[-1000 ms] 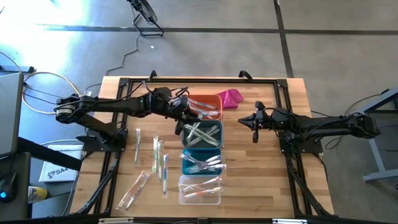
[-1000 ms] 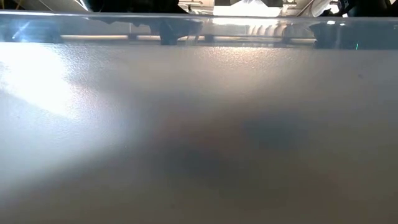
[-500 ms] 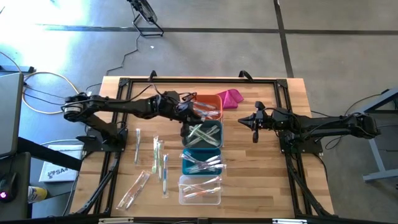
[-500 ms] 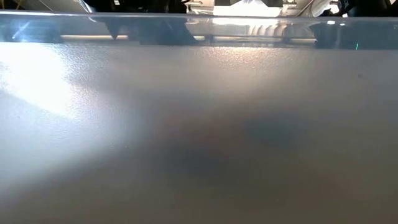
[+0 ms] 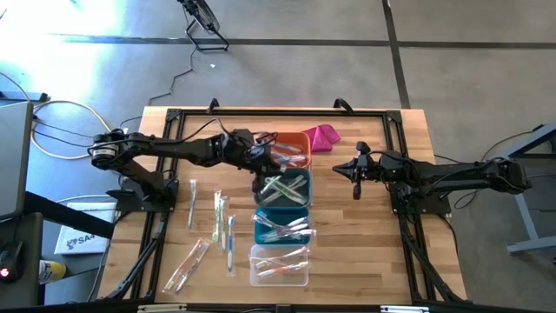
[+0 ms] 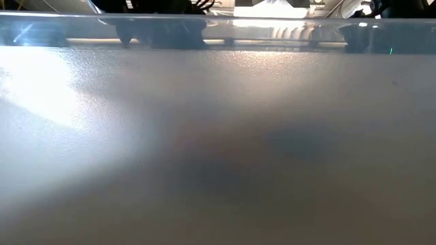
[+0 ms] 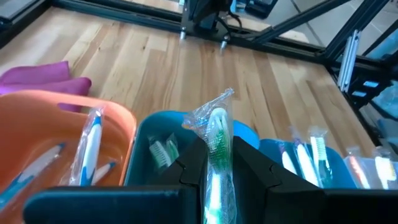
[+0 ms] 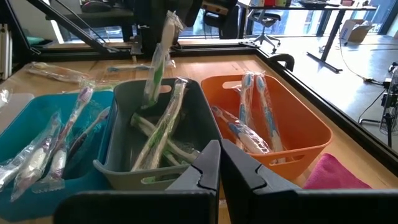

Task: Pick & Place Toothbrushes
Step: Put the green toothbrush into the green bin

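My left gripper (image 5: pixel 263 156) (image 7: pixel 219 148) reaches in from the table's left and hangs over the row of bins, shut on a green toothbrush (image 7: pixel 217 127) in a clear wrapper. In the right wrist view this toothbrush (image 8: pixel 158 59) slants above the grey bin (image 5: pixel 282 187). Other wrapped toothbrushes lie in the orange bin (image 5: pixel 291 148), the grey bin, the teal bin (image 5: pixel 282 224) and the clear bin (image 5: pixel 280 265). Several more (image 5: pixel 221 217) lie loose on the wood to the left. My right gripper (image 5: pixel 354 169) (image 8: pixel 221 149) waits shut to the right of the bins, holding nothing. My left gripper pinches the wrapped green toothbrush between its two fingers, just behind the bristle head (image 7: pixel 217 142). The head and the crinkled wrapper end stick out past the fingertips. The fingers come from the table's left, slanting down, and lie along the brush. It is lifted clear above the grey bin.
A magenta cloth lump (image 5: pixel 321 136) lies just right of the orange bin. A black frame (image 5: pixel 261 113) runs around the work area. Bare wood (image 5: pixel 365 243) lies to the right of the bins. A blurred grey surface (image 6: pixel 218 150) fills the low view.
My left gripper has sunk toward the grey bin and moved slightly toward the table's right, tipping further down. The green toothbrush stays in its hold. My right arm has kept still.
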Robot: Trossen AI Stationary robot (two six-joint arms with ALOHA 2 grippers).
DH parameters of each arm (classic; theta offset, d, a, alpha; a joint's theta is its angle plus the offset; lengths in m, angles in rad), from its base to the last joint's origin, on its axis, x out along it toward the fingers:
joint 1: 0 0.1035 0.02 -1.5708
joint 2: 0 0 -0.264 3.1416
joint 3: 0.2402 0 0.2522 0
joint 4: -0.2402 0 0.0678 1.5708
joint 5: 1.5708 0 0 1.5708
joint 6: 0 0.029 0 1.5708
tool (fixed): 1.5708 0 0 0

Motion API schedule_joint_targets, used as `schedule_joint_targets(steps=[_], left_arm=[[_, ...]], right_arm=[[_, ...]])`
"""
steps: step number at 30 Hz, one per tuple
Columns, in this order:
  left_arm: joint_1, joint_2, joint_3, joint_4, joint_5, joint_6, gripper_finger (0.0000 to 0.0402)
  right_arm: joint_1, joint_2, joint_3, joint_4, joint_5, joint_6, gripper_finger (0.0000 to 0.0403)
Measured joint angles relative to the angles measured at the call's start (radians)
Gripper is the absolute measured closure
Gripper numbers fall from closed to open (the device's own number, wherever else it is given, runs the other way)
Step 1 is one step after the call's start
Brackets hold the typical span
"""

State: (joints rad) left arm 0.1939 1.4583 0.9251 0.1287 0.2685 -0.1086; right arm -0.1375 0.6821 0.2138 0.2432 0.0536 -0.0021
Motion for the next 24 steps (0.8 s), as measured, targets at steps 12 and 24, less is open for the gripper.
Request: schedule_joint_targets(steps=[12,24], left_arm=[[-0.044,0.103,-0.001,0.062,-0.017,0.053,0.0350],[-0.044,0.117,-0.001,0.056,-0.022,0.051,0.0330]], right_arm=[[0.000,0.000,0.000,-0.002,0.000,0.001,0.0398],[0.000,0.000,0.000,-0.001,0.000,-0.001,0.0398]])
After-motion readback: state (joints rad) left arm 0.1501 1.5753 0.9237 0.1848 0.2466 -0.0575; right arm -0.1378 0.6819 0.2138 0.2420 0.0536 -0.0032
